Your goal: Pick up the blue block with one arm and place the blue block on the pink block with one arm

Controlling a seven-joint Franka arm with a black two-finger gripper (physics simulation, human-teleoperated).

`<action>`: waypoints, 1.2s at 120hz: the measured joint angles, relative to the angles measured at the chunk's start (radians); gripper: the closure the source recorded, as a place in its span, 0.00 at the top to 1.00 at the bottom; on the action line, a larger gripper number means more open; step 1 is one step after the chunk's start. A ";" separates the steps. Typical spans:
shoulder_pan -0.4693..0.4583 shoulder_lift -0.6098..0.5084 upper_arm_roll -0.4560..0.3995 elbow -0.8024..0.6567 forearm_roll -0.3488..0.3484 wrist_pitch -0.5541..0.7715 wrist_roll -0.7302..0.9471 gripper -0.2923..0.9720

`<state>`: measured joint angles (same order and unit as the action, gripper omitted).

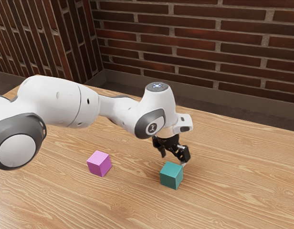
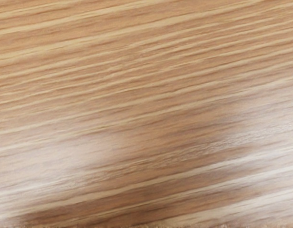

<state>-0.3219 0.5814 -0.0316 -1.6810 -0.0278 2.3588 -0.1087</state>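
One pincer (image 1: pixel 174 153), spread open and empty, hangs with the blue block (image 1: pixel 171 175) just beneath it, a likely light, rigid cube best gripped across two opposite flat sides.

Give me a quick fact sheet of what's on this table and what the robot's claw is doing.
surface: wooden table, with a brick wall behind it
to be moved: blue block, teal-tinted, resting on the table
destination: pink block, on the table, apart from the blue block, toward the exterior view's left
claw: gripper open, just above the blue block, holding nothing
stack: not yet made
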 joint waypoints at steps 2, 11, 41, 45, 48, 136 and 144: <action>-0.001 0.000 0.000 0.000 0.000 -0.001 0.001 0.77; -0.006 0.001 0.001 0.003 -0.001 -0.004 0.004 0.77; -0.013 -0.003 0.000 0.013 -0.001 -0.006 0.006 0.77; -0.014 -0.004 0.000 0.013 -0.004 -0.006 0.004 0.77; -0.014 -0.004 0.000 0.013 -0.009 -0.006 0.002 0.77; -0.029 -0.020 0.001 -0.086 -0.029 0.032 -0.063 0.77; -0.030 -0.018 0.001 -0.085 -0.014 0.041 -0.067 0.77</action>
<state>-0.3521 0.5632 -0.0307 -1.7665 -0.0416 2.3997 -0.1752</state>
